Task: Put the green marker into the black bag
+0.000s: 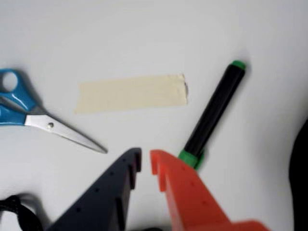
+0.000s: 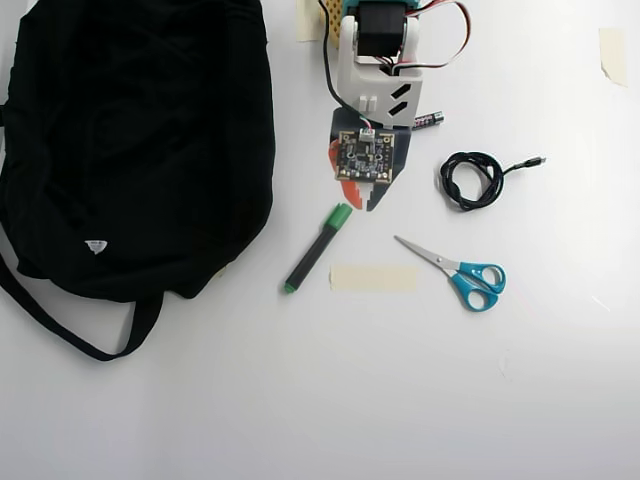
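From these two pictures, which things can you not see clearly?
- Green marker cap: wrist view, partly behind the orange finger.
- Black bag opening: overhead view, lost in dark folds.
- Small battery: overhead view, mostly under the arm.
- Bag label: too small to read.

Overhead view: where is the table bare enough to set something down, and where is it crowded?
The whole lower strip, below the black bag, tape strip and scissors, is bare. So is the right side beyond the coiled cable. The middle is crowded: the green marker lies just below the gripper, beside the bag.
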Robot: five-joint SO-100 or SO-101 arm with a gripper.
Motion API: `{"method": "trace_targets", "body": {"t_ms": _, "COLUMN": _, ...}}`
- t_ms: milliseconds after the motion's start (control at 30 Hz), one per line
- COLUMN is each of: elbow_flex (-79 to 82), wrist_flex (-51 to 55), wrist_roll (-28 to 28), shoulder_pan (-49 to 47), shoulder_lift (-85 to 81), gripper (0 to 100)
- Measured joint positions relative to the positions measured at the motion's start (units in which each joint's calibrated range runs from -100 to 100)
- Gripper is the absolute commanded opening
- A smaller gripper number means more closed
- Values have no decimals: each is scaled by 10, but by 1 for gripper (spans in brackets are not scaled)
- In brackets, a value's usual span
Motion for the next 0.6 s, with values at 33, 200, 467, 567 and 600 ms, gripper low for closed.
{"method": "trace_targets", "body": {"t_ms": 33, "elbow_flex": -6, "wrist_flex": 6, "wrist_roll": 0, "shoulder_pan": 0, "shoulder_lift": 0, "gripper": 2}}
{"method": "trace_targets", "body": {"t_ms": 200, "elbow_flex": -10, "wrist_flex": 27, "wrist_roll": 23, "shoulder_pan": 0, "shoulder_lift": 0, "gripper": 2}}
{"method": "trace_targets", "body": {"t_ms": 467, "elbow_flex": -20, "wrist_flex": 44, "wrist_roll": 24, "shoulder_pan": 0, "shoulder_lift": 0, "gripper": 2}}
{"method": "trace_targets", "body": {"t_ms": 567, "elbow_flex": -21, "wrist_flex": 44, "wrist_roll": 24, "shoulder_pan": 0, "shoulder_lift": 0, "gripper": 2}}
{"method": "trace_targets", "body": {"t_ms": 600, "elbow_flex": -21, "wrist_flex": 44, "wrist_roll": 24, "shoulder_pan": 0, "shoulder_lift": 0, "gripper": 2}}
